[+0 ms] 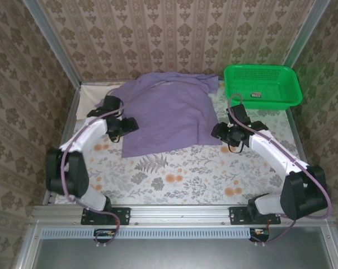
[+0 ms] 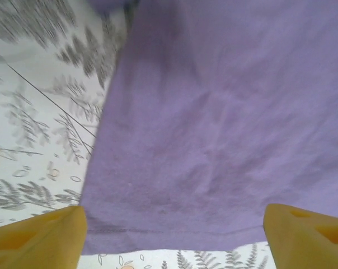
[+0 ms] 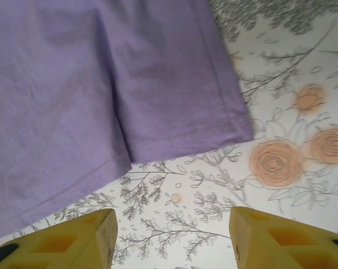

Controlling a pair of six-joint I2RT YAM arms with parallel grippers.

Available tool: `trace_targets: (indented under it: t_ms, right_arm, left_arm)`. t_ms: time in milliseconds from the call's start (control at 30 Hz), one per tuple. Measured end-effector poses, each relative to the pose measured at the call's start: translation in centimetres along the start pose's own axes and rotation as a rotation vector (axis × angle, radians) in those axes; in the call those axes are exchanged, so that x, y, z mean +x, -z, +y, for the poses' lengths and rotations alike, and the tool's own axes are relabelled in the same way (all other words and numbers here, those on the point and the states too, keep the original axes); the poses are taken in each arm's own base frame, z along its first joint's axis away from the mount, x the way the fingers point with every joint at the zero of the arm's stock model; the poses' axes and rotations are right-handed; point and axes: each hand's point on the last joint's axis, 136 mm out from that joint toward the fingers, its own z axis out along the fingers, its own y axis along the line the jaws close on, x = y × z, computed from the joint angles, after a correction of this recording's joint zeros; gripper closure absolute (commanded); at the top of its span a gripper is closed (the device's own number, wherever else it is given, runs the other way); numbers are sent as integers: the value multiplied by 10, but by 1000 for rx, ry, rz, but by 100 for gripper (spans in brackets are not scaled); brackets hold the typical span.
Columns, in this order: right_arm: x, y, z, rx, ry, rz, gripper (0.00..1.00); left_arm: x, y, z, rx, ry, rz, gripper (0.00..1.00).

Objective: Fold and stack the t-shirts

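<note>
Barely started tbh: the purple shirt [image 1: 163, 115] is laid out mostly flat on the counter [image 1: 174, 179], not folded or stacked yet. The left hand [image 2: 174, 238] and right hand [image 3: 172, 235] are held wide at its near corners, nothing gripped.

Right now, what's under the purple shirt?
The floral table cover runs under the purple shirt at its near hem. Some pale cloth shows beside its far-left edge. The shirt hides whether that cloth continues underneath.

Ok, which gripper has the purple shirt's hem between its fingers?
The left gripper: the purple shirt's hem spans its open fingers; the right gripper frames bare tablecloth.
</note>
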Motion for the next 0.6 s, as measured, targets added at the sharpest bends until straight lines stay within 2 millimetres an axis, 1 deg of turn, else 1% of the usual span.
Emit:
trace_targets:
  t_ms: [100,133,167,267,333,400,467,500,533,600]
  right_arm:
    - [2,-4,14,-28,24,13,44]
    - [2,-4,18,-39,31,11,45]
    - [1,-3,23,-53,37,8,45]
    - [-1,-1,31,-79,43,0,46]
    - [-1,0,33,-86,43,-1,47]
    - [-2,1,35,-90,35,-3,48]
    - [-4,2,37,-96,23,-6,48]
    - [-4,2,38,-99,18,-6,48]
    - [-4,3,39,-102,12,-6,48]
    - [-3,3,41,-105,-11,-4,49]
  left_arm:
    - [16,-39,3,-62,-7,101,26]
    - [23,-47,5,-79,-4,126,30]
    - [31,-55,7,-100,-6,151,36]
    - [46,-66,7,-147,-19,190,54]
    - [53,-70,5,-169,-40,198,65]
    - [60,-71,-2,-158,-47,207,80]
    - [68,-73,-11,-141,-67,223,89]
    - [74,-74,-18,-125,-83,235,93]
    - [80,-74,-27,-106,-104,247,94]
    - [99,-75,-53,-41,-164,295,96]
